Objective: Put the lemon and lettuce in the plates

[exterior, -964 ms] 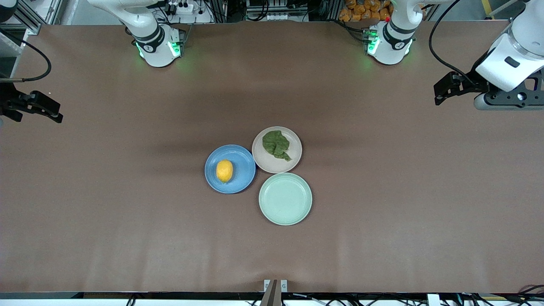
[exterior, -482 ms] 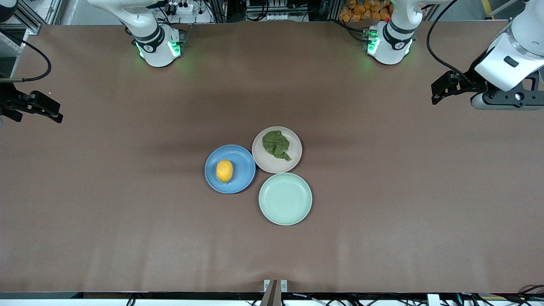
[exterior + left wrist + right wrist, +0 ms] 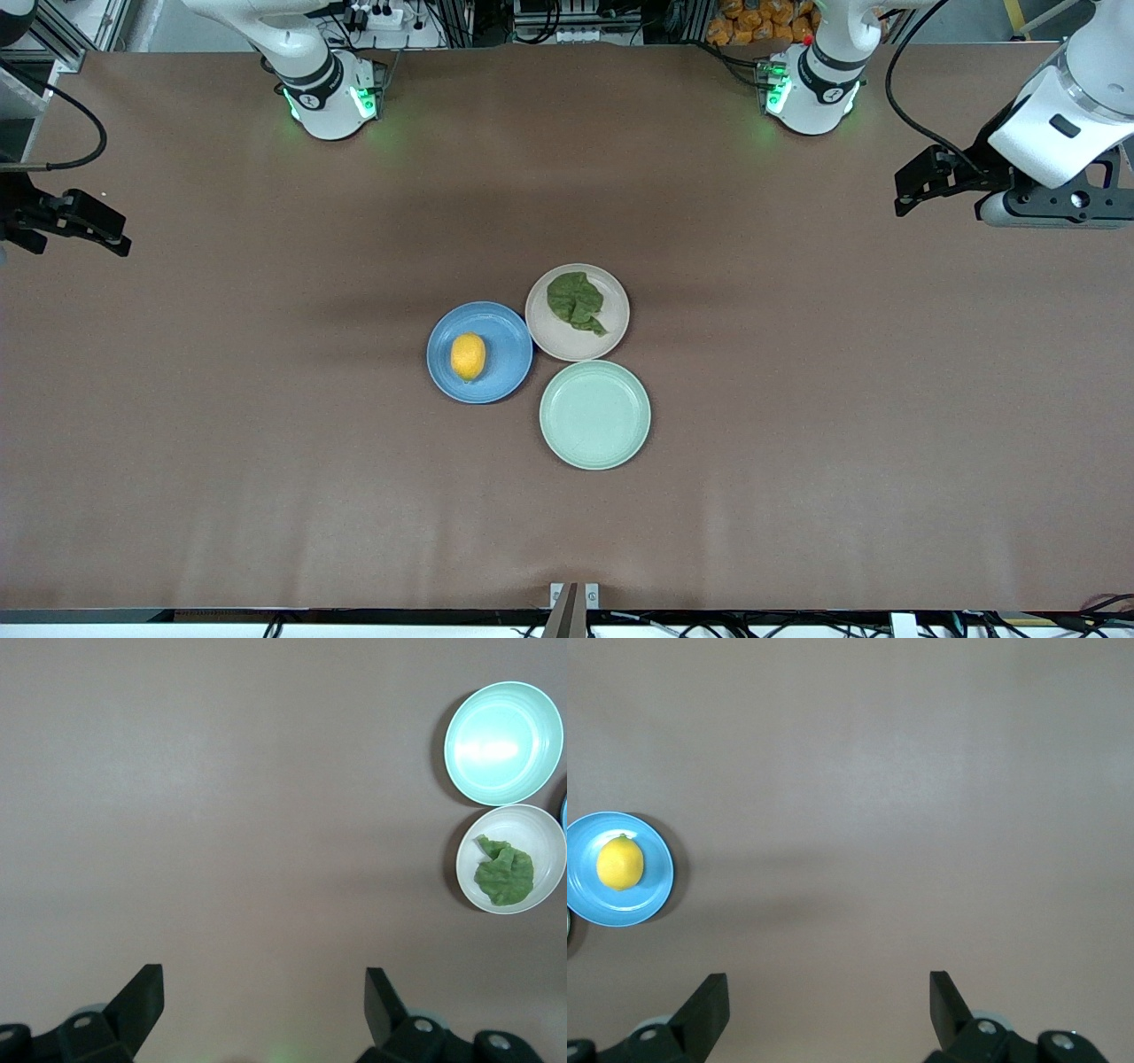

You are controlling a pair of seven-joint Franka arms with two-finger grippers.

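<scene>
1. Nearest the front camera on the brown desk [image 3: 221, 461], the mint-green plate [image 3: 594, 414] lies bare; it has no part in the task.
2. Just above it in the front view, the blue plate [image 3: 501, 372] holds the lemon [image 3: 468, 356], which lies on its side near the plate's middle. The blue plate sits toward the right arm's end of the cluster.
3. Farthest of the three from the front camera, the beige-pink plate [image 3: 611, 341] carries the lettuce [image 3: 576, 302], a crumpled leaf lying wholly inside the rim. The three plates sit edge to edge.
4. The plates and food have not shifted over the last second. The only change is at the left arm, whose wrist has drifted slightly toward the middle of the desk.
5. I judge the task done: both items rest in their plates, and that drift reads as a slight settling inward rather than a new reach.
6. The left tool [image 3: 264, 1003] hangs high over bare desk near the left arm's end, well apart from the plates, jaws spread wide and holding nothing.
7. The right tool [image 3: 829, 1003] waits over bare desk at the right arm's end, equally wide and empty, with the blue plate and lemon at the edge of its wrist view.
</scene>
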